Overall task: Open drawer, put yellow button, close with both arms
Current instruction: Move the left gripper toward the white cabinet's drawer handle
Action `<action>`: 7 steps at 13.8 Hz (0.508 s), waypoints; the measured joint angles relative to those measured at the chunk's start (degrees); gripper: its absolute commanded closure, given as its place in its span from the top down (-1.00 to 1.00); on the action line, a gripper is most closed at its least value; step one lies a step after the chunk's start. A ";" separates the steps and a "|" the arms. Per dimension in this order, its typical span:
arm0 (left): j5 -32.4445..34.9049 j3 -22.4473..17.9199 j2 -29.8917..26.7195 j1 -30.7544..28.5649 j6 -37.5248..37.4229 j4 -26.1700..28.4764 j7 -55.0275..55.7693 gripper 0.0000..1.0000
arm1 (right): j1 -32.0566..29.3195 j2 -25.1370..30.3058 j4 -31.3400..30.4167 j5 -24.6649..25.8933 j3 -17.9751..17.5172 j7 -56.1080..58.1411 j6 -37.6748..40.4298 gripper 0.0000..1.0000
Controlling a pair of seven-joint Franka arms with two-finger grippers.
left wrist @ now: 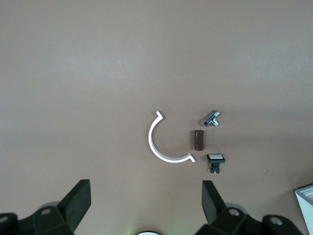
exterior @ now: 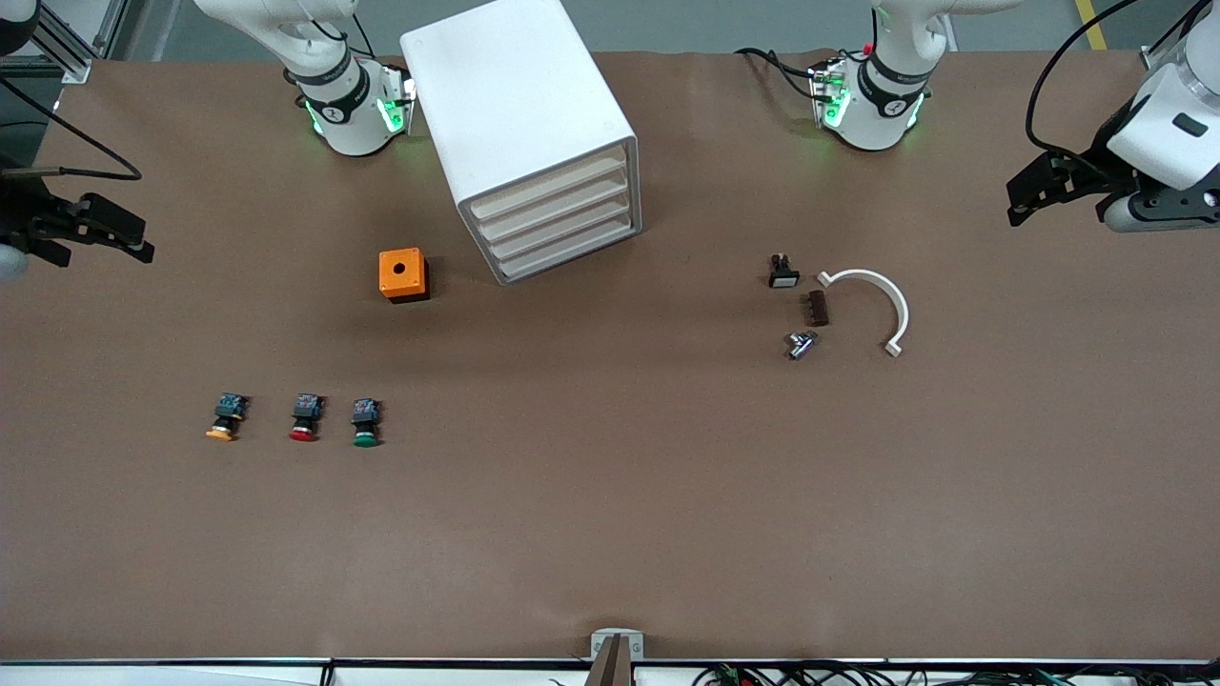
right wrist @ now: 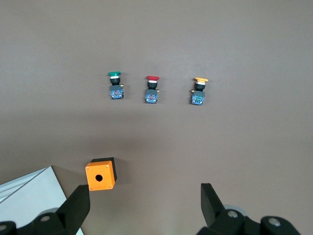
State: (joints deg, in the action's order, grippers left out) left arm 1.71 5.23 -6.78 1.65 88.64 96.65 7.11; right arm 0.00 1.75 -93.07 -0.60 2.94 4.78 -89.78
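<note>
- The cabinet stands on the table between the two arm bases, with all four drawers pushed in; the top drawer is shut.
- The yellow button lies on its side near the right arm's end of the table, nearer the front camera than the cabinet.
- It ends a row of three: the red button is beside it and the green button comes after that, toward the middle.
- An orange box with a round hole sits between the buttons and the cabinet, just beside the cabinet.
- The right gripper hangs over the table edge at the right arm's end, fingers spread and empty; the yellow button is well apart from it.
- In the right wrist view the yellow button lies clear of the parted fingers.
- The left gripper waits over the left arm's end, released and holding nothing.
- Near it lie a white arc, a brown block, a metal fitting and a white-capped switch.
</note>
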 measured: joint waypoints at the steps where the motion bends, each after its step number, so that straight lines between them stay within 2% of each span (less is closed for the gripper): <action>1: 0.00 0.00 0.02 0.00 0.00 -0.02 0.00 1.00 | 0.00 0.00 0.00 -0.04 0.01 0.00 0.00 1.00; 5: 0.01 -0.05 0.48 0.00 0.00 -0.74 0.00 1.00 | 0.00 0.00 0.00 -0.07 0.10 0.00 0.07 1.00; 7: 0.13 -0.06 2.57 -0.02 0.00 -2.26 0.00 1.00 | 0.00 0.00 -0.01 -0.07 0.16 0.00 0.09 1.00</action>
State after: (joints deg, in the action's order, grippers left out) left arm 1.84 5.18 -4.21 1.63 88.64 94.39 7.11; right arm 0.00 1.75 -93.08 -0.67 3.10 4.78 -89.69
